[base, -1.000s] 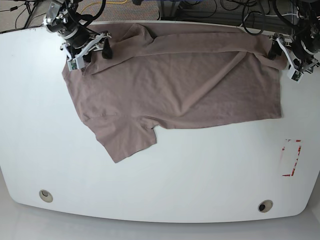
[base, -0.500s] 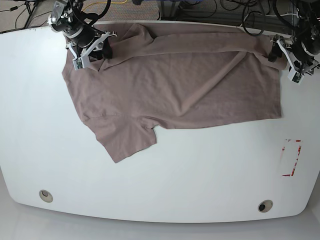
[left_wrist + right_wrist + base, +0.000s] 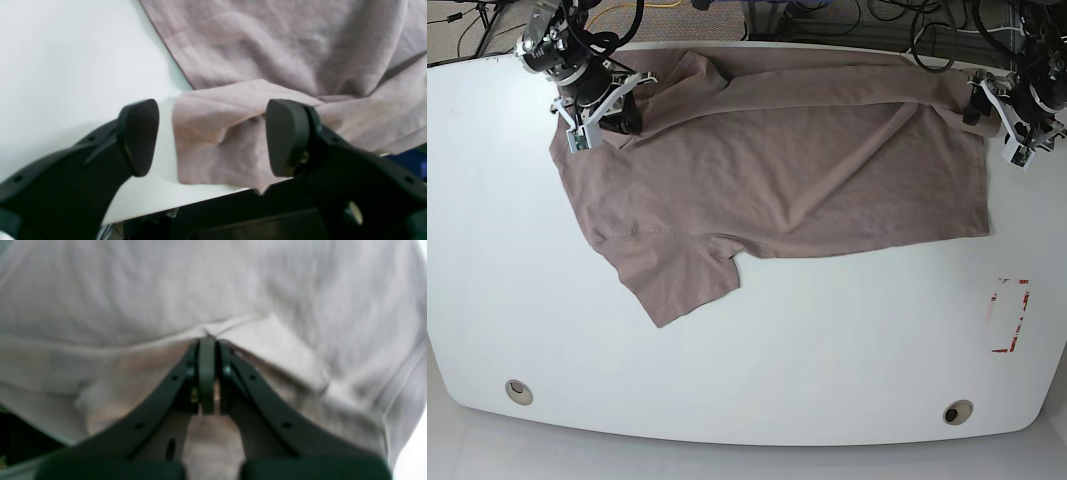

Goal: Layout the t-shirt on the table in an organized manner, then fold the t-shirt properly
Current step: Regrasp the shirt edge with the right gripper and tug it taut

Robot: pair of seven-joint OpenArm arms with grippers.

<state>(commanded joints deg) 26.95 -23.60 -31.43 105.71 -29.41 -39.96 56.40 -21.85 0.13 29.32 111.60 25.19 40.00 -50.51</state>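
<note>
The mauve t-shirt [image 3: 777,170] lies spread across the far half of the white table [image 3: 827,340], one sleeve [image 3: 677,280] pointing toward the front. My right gripper [image 3: 617,112] is at the shirt's far left corner. In the right wrist view it [image 3: 207,346] is shut, pinching a fold of the t-shirt [image 3: 133,290]. My left gripper [image 3: 982,112] is at the shirt's far right corner. In the left wrist view it [image 3: 212,135] is open, its pads either side of a folded corner of the t-shirt [image 3: 267,50] at the table's edge [image 3: 66,66], not closed on it.
A red tape rectangle [image 3: 1010,315] is at the right front. Two metal grommet holes [image 3: 519,391] [image 3: 957,411] sit near the front edge. Cables [image 3: 927,30] lie behind the far edge.
My right gripper has gone from open to shut on the shirt's far left part and shifted slightly left. The cloth there has bunched a little. My left arm has barely moved.
</note>
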